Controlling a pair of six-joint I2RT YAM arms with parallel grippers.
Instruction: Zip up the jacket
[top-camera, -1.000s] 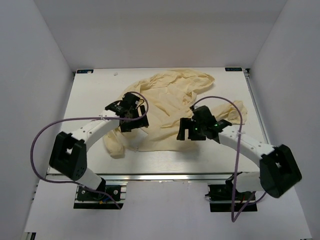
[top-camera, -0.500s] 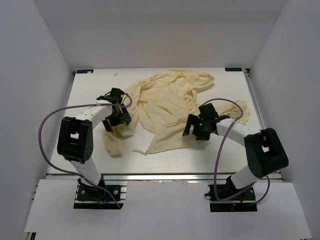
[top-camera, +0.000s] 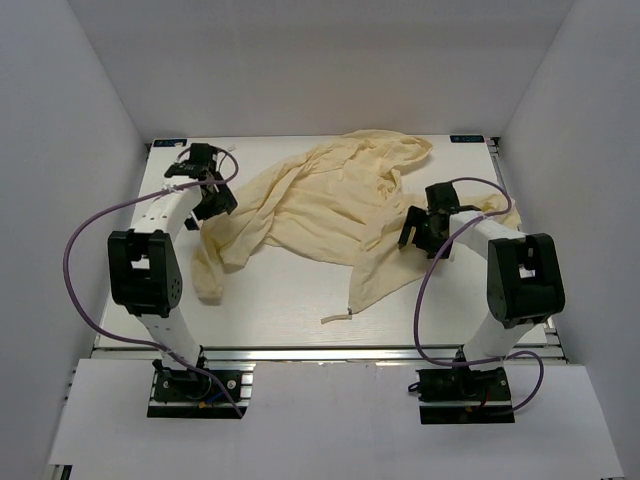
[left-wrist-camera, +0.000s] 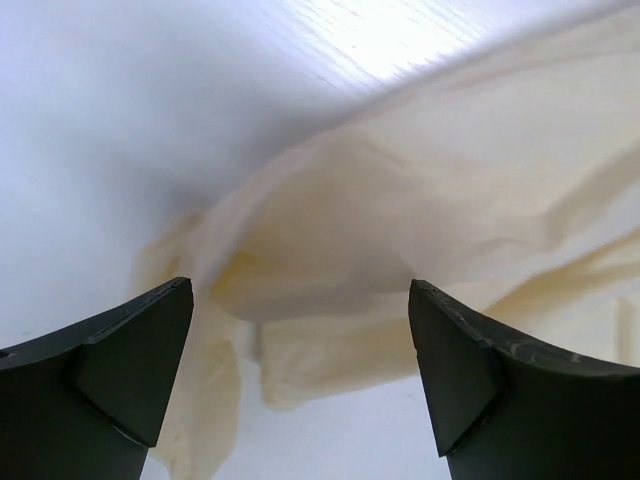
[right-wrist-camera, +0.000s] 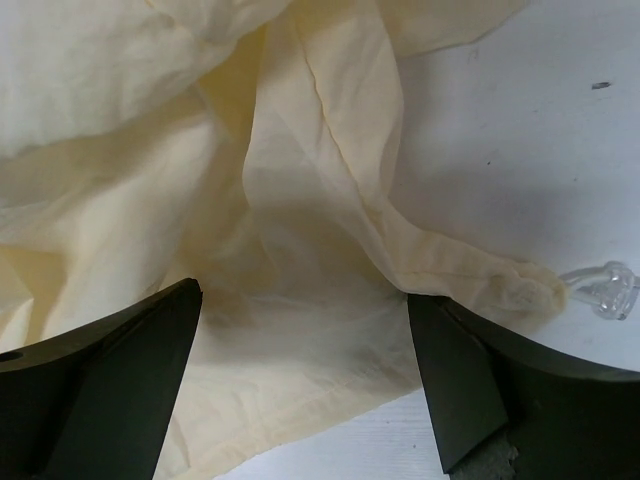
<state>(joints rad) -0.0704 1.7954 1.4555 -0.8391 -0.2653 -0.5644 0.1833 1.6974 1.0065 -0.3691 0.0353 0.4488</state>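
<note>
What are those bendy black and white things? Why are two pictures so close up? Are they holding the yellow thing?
Those are robot arms, each ending in a two-finger claw: the left gripper and the right gripper. The wide picture is taken from above. Each wrist carries a small camera, giving the two close-ups with dark fingers at the bottom. The yellow thing is a crumpled jacket lying on the white table. Both claws are open and hold nothing.

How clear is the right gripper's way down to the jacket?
Likely clear: the right gripper hangs just above the jacket, jaws open, with fabric directly beneath and nothing lying over it.
</note>
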